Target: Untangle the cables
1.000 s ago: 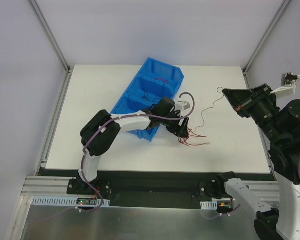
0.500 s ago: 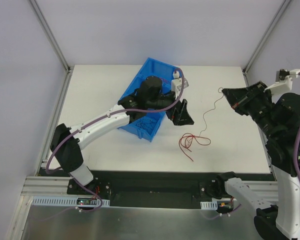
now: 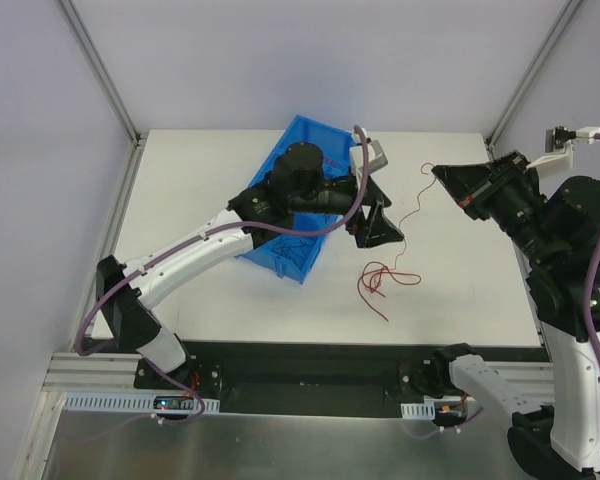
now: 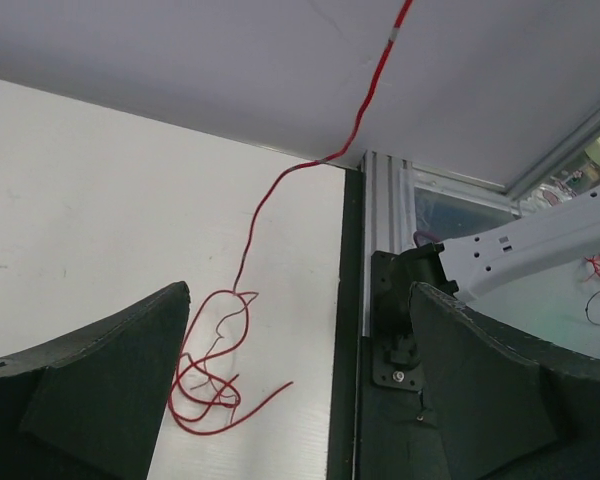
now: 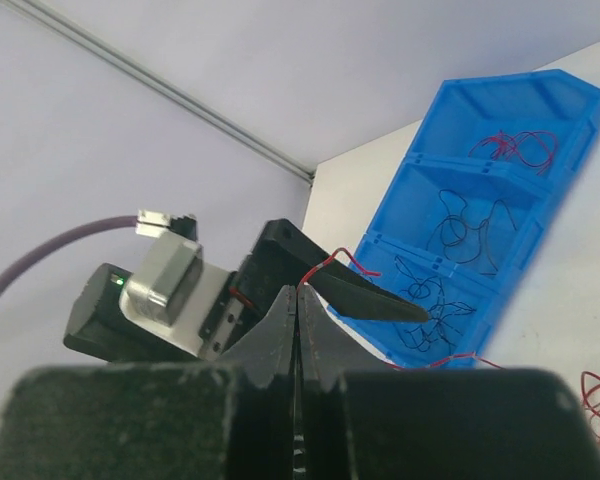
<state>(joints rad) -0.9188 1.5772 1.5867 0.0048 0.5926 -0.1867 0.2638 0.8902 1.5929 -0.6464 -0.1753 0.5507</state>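
Note:
A red cable runs from a loose coil on the white table up to my right gripper, which is shut on its upper end and holds it in the air. In the right wrist view the jaws pinch the red strand. My left gripper is open and empty, raised beside the blue bin and above the coil. In the left wrist view the coil lies below the spread left gripper. More cables lie in the bin: red ones and black ones.
The blue bin with three compartments lies slanted at the back middle of the table. The left arm reaches across it. The table's front edge and a black rail lie close to the coil.
My left gripper opened wider and rose above the tangle. The red coil now lies on the table. My right gripper moved left with the strand's end.

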